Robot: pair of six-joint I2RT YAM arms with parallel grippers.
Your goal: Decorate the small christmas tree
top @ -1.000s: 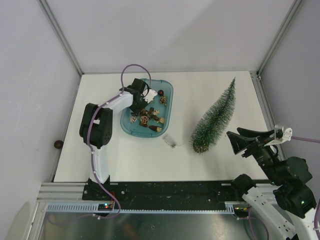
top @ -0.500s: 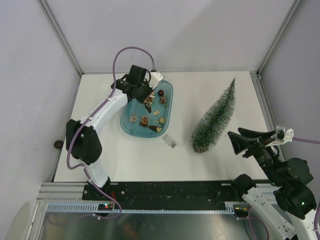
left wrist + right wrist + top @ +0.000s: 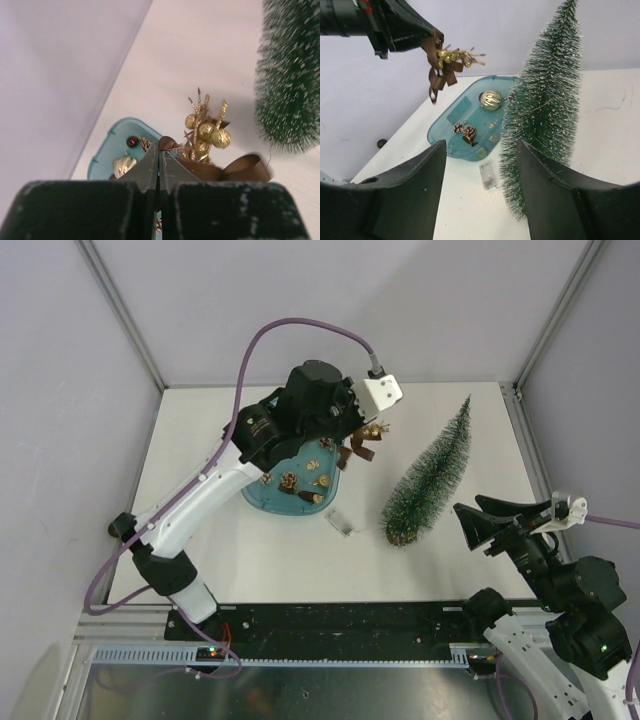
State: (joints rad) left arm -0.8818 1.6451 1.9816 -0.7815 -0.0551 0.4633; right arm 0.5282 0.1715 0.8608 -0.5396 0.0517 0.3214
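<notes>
The small christmas tree [image 3: 430,475] stands upright on the white table, right of the teal tray [image 3: 262,497]. My left gripper [image 3: 345,438] hangs high over the tray's right end, shut on a gold berry sprig with a brown ribbon bow [image 3: 365,440]. In the left wrist view the jaws are pressed together on the sprig's [image 3: 205,132] stem, with the tree [image 3: 290,75] to the right. My right gripper [image 3: 490,520] is open and empty, high at the tree's right. Its view shows the tree [image 3: 545,100] and the lifted sprig [image 3: 450,57].
Pinecones and a gold ball [image 3: 491,99] lie in the tray [image 3: 445,135]. A clear battery box [image 3: 340,522] sits between the tray and the tree base, and a thin wire runs from it onto the tree. Grey walls close the back and sides.
My left arm has risen out of the tray and swung right toward the tree, carrying the gold sprig with the brown bow. The right arm has stayed put.
</notes>
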